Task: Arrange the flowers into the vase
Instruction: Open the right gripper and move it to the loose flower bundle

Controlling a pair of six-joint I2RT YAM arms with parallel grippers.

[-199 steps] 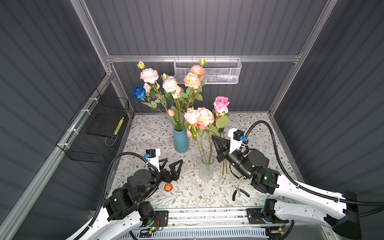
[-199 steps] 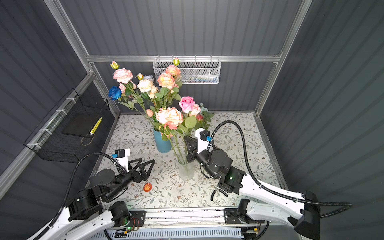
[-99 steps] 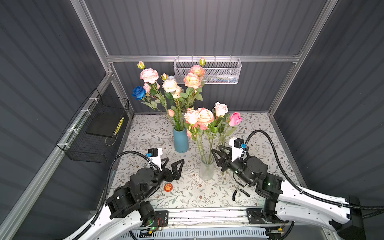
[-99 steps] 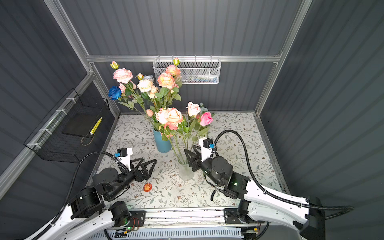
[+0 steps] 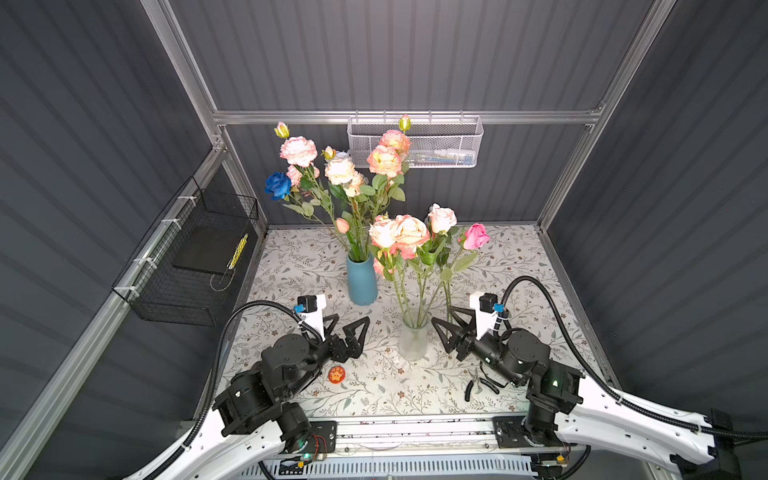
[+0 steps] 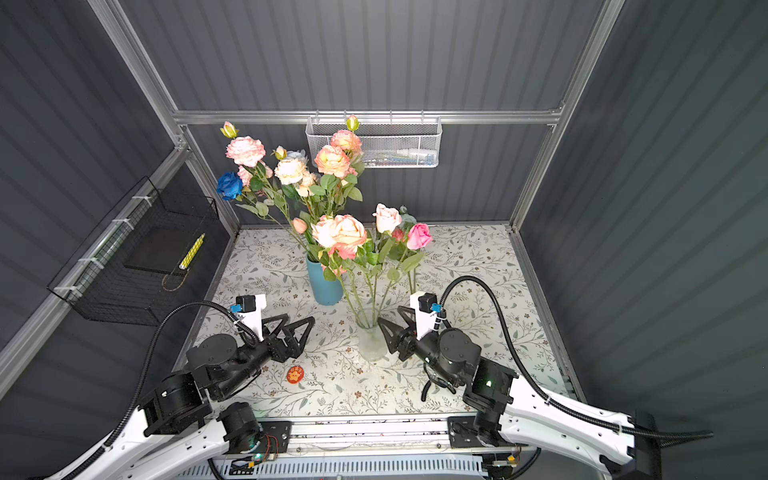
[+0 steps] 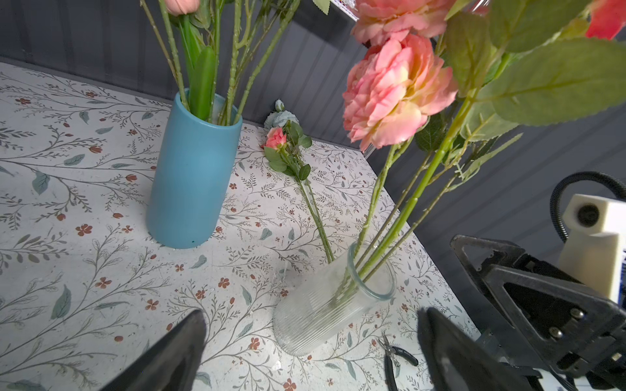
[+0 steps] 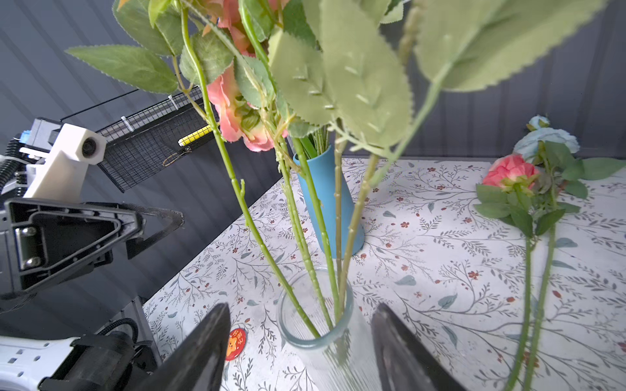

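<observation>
A clear ribbed glass vase (image 5: 412,340) (image 6: 372,343) (image 7: 325,311) (image 8: 315,325) stands mid-table with several flowers (image 5: 399,235) in it, peach blooms and a pink rose (image 5: 476,236) leaning right. My right gripper (image 5: 442,316) (image 6: 390,315) (image 8: 301,306) is open just right of the vase and holds nothing. To the left of the vase my left gripper (image 5: 351,322) (image 6: 299,320) (image 7: 310,315) is wide open and empty. Two more flowers (image 7: 276,138) (image 8: 509,171) lie on the table behind the vase, one pink and one pale blue.
A blue vase (image 5: 361,280) (image 7: 193,176) with several tall flowers, one deep blue (image 5: 277,185), stands behind and left of the glass one. Black pliers (image 5: 478,384) and a red badge (image 5: 336,374) lie near the front. Wire baskets hang on the left wall (image 5: 195,266) and back wall (image 5: 415,143).
My right gripper has opened and let go of the pink rose, which now stands in the glass vase leaning right. That arm has dropped lower and back. The left arm has hardly moved.
</observation>
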